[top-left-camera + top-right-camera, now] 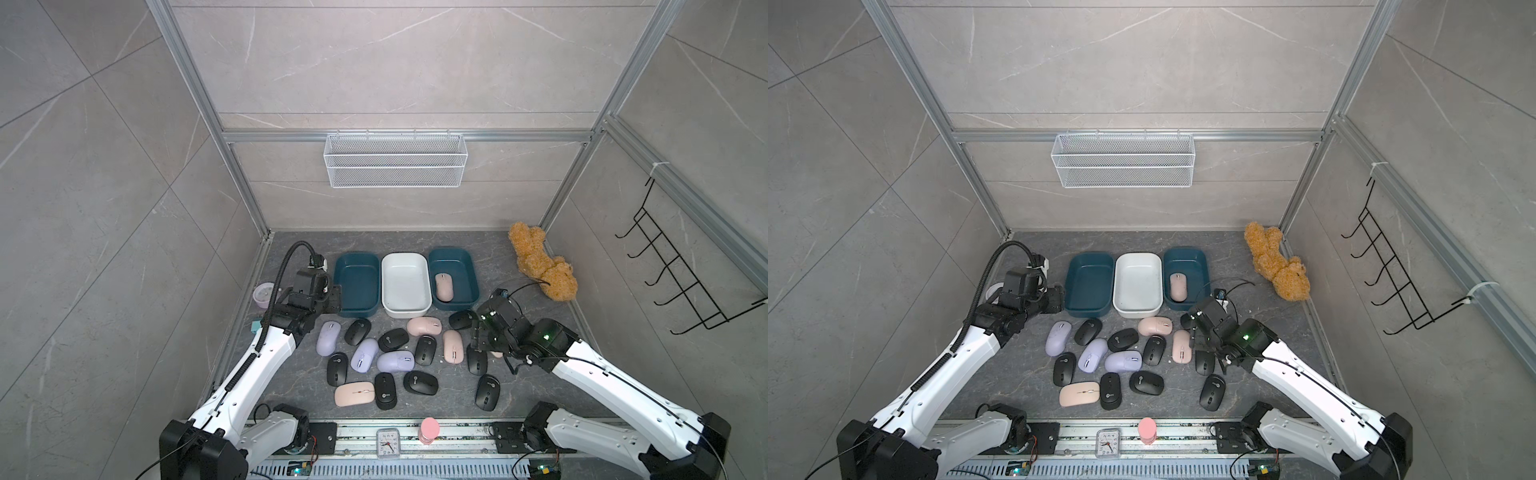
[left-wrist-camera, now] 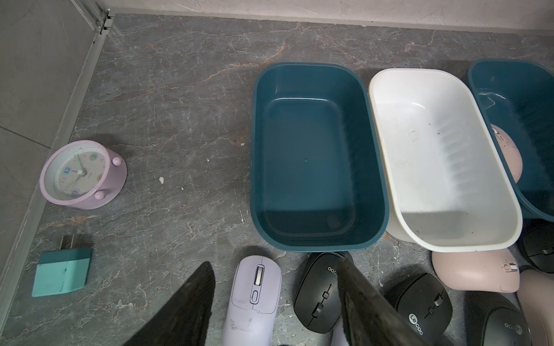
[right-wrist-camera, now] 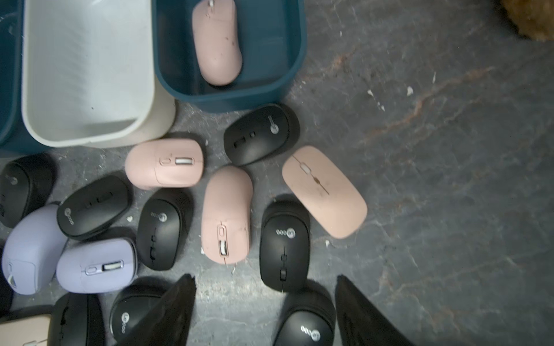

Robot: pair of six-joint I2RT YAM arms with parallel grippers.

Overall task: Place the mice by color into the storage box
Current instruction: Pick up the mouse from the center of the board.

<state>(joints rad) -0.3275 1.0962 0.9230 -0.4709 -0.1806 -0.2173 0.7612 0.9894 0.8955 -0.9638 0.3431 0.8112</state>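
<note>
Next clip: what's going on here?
Two arms are sorting mice by colour into three bins. One pink mouse lies in the right teal bin; the white bin and left teal bin are empty. The rest lie loose on the table. Both claws are open: the left claw near a purple mouse, the right claw above black mice.
</note>
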